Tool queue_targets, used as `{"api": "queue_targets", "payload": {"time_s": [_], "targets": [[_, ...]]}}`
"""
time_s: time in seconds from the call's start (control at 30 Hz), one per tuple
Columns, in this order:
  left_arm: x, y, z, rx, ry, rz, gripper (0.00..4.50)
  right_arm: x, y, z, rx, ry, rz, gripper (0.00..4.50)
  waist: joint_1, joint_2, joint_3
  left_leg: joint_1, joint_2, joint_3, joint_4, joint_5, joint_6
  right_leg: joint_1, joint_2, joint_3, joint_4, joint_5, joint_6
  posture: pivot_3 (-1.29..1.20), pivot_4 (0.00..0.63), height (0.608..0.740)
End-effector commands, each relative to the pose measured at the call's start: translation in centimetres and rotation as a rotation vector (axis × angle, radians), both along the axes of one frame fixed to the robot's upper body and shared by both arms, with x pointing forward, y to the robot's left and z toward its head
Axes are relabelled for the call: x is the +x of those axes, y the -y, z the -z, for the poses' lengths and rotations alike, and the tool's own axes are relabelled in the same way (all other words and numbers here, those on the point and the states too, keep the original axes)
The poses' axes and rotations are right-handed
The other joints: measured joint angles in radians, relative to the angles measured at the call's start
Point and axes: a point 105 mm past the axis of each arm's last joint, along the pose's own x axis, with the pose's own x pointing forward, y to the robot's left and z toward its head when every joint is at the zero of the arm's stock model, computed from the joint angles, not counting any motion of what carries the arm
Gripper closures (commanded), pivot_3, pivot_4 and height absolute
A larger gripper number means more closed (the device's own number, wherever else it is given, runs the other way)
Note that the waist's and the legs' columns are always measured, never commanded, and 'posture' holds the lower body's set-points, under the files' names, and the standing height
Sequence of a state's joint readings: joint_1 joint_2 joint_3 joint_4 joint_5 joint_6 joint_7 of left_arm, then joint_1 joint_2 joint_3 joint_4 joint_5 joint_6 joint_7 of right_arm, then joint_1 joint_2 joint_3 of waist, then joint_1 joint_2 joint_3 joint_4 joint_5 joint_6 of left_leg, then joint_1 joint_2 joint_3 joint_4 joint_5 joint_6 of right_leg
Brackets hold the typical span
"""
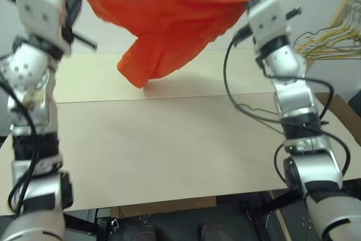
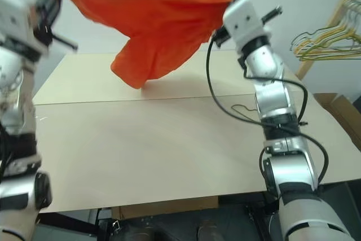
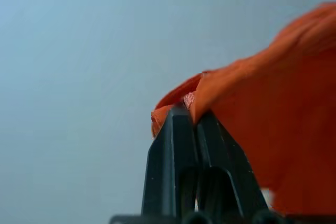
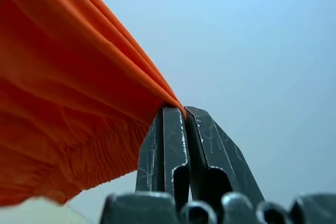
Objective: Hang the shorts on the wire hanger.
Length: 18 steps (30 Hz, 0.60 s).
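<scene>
Both arms are raised above the pale wooden table (image 1: 169,156), the bright orange shorts (image 1: 163,21) stretched between them like a banner. The left gripper (image 3: 191,111) is pinched tight on one end of the thin fabric, the right gripper (image 4: 181,111) clamped on the other. The cloth sags in soft folds, its lowest flap hanging near the table's far edge. Off the far right corner a bunch of pale yellow-green wire hangers (image 2: 330,35) juts out, well apart from the shorts. Black cables (image 1: 248,103) loop beside the right arm.
</scene>
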<state>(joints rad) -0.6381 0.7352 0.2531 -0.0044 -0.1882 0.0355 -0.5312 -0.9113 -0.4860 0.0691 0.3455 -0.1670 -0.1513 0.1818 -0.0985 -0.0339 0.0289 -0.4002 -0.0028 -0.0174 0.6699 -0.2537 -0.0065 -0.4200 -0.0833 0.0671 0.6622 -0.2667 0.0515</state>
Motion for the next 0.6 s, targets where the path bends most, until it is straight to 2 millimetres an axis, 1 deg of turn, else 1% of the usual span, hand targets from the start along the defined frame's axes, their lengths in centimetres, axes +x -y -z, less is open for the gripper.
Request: {"api": "queue_targets", "payload": {"time_s": [0.03,0.07,0.1,0.13,0.2,0.23,0.27,0.33,0.37,0.43,0.5,0.6], "targets": [[-2.7,-0.2,1.3,0.108,-0.056,0.073,4.44,-1.3,-0.7,2.8,-0.179,-0.045,-0.074,4.5,-0.004,0.0,0.0,0.001,0.0,0.0,0.001,0.0,0.0,0.0,0.0,0.0,0.002,0.0,0.0,0.02,0.0,0.74],[-3.1,-0.3,3.3,0.135,-0.149,0.098,4.44,-1.7,-1.1,5.1,-0.276,-0.099,-0.11,4.5,-0.003,0.0,0.0,0.003,0.0,0.0,0.002,0.0,0.0,0.002,0.0,0.0,0.002,0.0,0.0,0.02,0.0,0.74],[-3.8,-0.3,5.7,0.197,-0.242,0.128,4.44,-2.4,-1.6,7.6,-0.381,-0.158,-0.166,4.5,-0.002,0.001,0.001,0.003,0.0,0.0,0.003,0.0,0.001,0.001,0.0,0.001,0.002,0.0,0.0,0.02,0.0,0.74],[-4.4,-0.2,7.2,0.239,-0.306,0.152,4.44,-2.9,-1.9,9.3,-0.447,-0.198,-0.205,4.5,-0.002,0.002,0.001,0.005,0.001,0.0,0.004,0.0,0.001,0.003,0.002,0.001,0.003,0.0,0.0,0.02,0.0,0.74],[-6.7,-0.4,13.1,0.377,-0.56,0.214,4.44,-4.7,-1.9,15.0,-0.642,-0.376,-0.312,4.5,-0.001,0.004,0.002,0.016,0.003,-0.001,0.003,-0.001,0.003,0.015,0.005,0.001,0.0,0.0,-0.001,0.01,0.0,0.74],[-7.5,-0.5,14.8,0.412,-0.644,0.227,4.44,-5.5,-1.8,16.6,-0.704,-0.427,-0.351,4.5,0.002,0.005,0.004,0.025,0.004,0.0,0.0,-0.003,0.005,0.024,0.006,0.001,-0.003,-0.001,-0.002,0.01,0.0,0.74],[-8.9,-0.6,17.0,0.478,-0.735,0.263,4.44,-6.8,-1.5,18.6,-0.773,-0.516,-0.411,4.5,0.003,0.005,0.004,0.031,0.005,0.0,-0.003,-0.003,0.006,0.03,0.006,0.001,-0.007,-0.001,-0.002,0.02,0.0,0.74],[-10.4,-0.9,19.2,0.521,-0.852,0.288,4.44,-8.8,-0.9,20.4,-0.853,-0.628,-0.49,4.5,0.016,0.005,0.006,0.033,0.006,0.002,-0.003,-0.004,0.007,0.032,0.006,0.0,-0.008,-0.002,-0.003,0.02,0.0,0.74],[-11.1,-1.1,20.2,0.563,-0.901,0.299,4.44,-9.7,-0.6,20.9,-0.878,-0.684,-0.53,4.5,0.023,0.005,0.006,0.033,0.006,0.002,-0.003,-0.003,0.007,0.032,0.006,0.0,-0.008,-0.002,-0.003,0.01,0.0,0.74],[-11.9,-1.3,21.5,0.64,-0.97,0.301,4.44,-10.6,-0.3,21.1,-0.905,-0.739,-0.565,4.5,0.037,0.005,0.006,0.033,0.007,0.003,-0.002,-0.003,0.007,0.032,0.006,0.0,-0.007,-0.002,-0.003,0.02,0.0,0.74],[-12.7,-1.3,22.2,0.694,-1.023,0.325,4.44,-11.3,0.0,21.0,-0.929,-0.78,-0.595,4.5,0.048,0.005,0.006,0.034,0.007,0.004,-0.002,-0.003,0.007,0.033,0.006,0.001,-0.007,-0.001,-0.003,0.01,0.0,0.74],[-13.5,-0.7,22.3,0.699,-1.06,0.366,4.44,-12.0,0.6,20.9,-0.988,-0.816,-0.629,4.5,0.06,0.004,0.006,0.035,0.009,0.01,-0.002,-0.004,0.007,0.034,0.008,0.0,-0.008,-0.001,-0.003,0.01,0.0,0.74]]}}
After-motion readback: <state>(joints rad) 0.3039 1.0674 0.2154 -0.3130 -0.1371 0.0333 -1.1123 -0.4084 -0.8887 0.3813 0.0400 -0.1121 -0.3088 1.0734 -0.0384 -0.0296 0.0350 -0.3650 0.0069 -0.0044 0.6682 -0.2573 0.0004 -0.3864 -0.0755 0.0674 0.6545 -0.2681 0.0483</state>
